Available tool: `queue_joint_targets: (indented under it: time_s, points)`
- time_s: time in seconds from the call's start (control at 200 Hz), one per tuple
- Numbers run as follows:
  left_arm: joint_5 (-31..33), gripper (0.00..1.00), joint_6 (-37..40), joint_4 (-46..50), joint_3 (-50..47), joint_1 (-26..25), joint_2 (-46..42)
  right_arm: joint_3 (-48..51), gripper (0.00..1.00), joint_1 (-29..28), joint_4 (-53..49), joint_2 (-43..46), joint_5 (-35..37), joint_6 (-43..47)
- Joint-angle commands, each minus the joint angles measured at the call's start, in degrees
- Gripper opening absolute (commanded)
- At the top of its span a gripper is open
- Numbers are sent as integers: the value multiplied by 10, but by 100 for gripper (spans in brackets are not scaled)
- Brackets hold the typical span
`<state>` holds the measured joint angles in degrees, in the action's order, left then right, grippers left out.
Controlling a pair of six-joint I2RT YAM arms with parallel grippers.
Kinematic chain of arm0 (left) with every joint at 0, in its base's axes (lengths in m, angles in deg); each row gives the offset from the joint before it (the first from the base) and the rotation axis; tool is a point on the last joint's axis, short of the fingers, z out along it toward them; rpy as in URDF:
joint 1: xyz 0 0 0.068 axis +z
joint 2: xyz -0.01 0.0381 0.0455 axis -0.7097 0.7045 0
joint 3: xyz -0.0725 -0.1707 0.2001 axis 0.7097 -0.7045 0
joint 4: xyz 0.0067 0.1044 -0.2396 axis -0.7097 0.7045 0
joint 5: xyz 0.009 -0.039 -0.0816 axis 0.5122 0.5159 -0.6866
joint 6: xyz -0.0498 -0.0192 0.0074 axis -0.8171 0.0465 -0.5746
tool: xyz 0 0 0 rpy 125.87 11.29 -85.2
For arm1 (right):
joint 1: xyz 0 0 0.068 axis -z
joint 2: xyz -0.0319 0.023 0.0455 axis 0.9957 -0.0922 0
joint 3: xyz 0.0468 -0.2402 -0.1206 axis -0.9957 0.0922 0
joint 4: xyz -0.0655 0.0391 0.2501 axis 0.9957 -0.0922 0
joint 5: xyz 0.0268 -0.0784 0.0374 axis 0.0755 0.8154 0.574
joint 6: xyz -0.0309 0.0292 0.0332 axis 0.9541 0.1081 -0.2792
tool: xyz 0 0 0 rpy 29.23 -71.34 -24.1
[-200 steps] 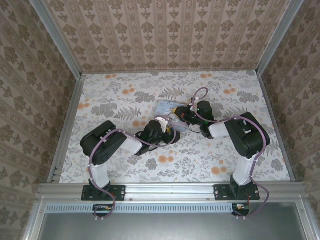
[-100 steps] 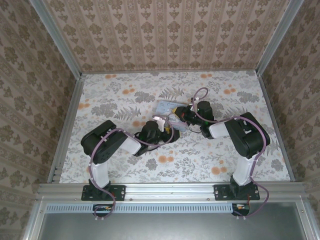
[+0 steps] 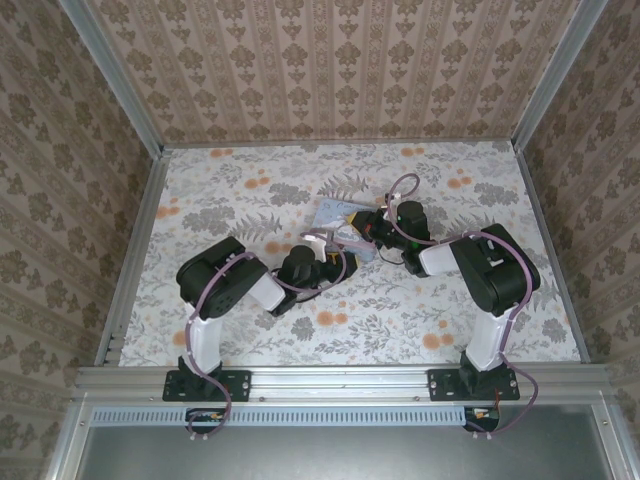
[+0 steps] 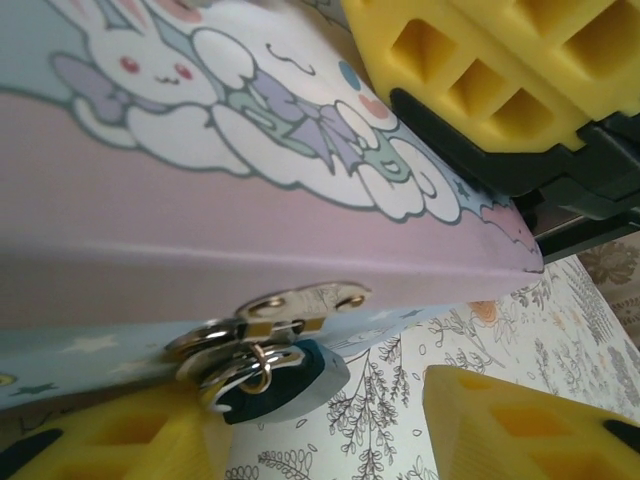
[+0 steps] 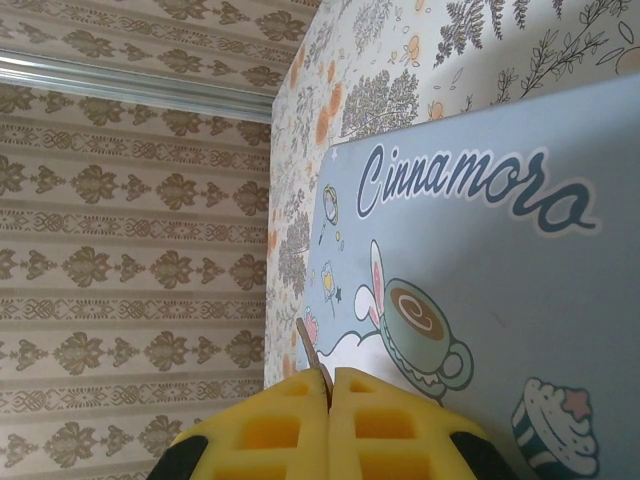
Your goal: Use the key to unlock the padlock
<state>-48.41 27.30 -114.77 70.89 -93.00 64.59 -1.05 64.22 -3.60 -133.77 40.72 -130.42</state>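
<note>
The padlock (image 4: 290, 388), small, dark and teal-tinted, hangs from the metal hasp (image 4: 300, 305) on the side of the pale-blue cartoon tin (image 4: 200, 230). My left gripper (image 4: 300, 435) is open, one yellow finger (image 4: 110, 440) beside the padlock and the other (image 4: 530, 430) apart to the right. The key (image 5: 311, 345), a thin dark blade, sticks out from my right gripper (image 5: 328, 385), which is shut on it above the tin lid (image 5: 480, 250). In the top view the left gripper (image 3: 338, 262) and right gripper (image 3: 362, 228) meet at the tin (image 3: 330, 213).
The right gripper's yellow fingers (image 4: 500, 70) rest over the tin's far edge in the left wrist view. The floral floor (image 3: 250, 190) spreads around the tin, bounded by patterned walls (image 3: 330, 60) and metal rails (image 3: 130, 260).
The left arm's elbow has swung right and nearer the tin, and its gripper has edged in toward the tin's side. The right arm has barely moved.
</note>
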Motion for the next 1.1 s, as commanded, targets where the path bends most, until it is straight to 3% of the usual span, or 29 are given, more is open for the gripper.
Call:
queue_joint_targets:
  time_s: [0.0, 0.115, 0.49, 1.095]
  points:
    - [-21, 55, -30, -36, -13, -10, 18, 12, 0, -9, -5, -18, -9, -6]
    - [-18, 59, -38, -48, -23, -14, 3, 13, 0, -9, -1, -19, -9, -8]
    - [2, 58, -36, -45, -33, -34, -21, 15, 0, -9, 0, -20, -10, -6]
    - [2, 61, -63, -60, -23, 12, 35, 19, 0, -6, 14, -31, -12, -10]
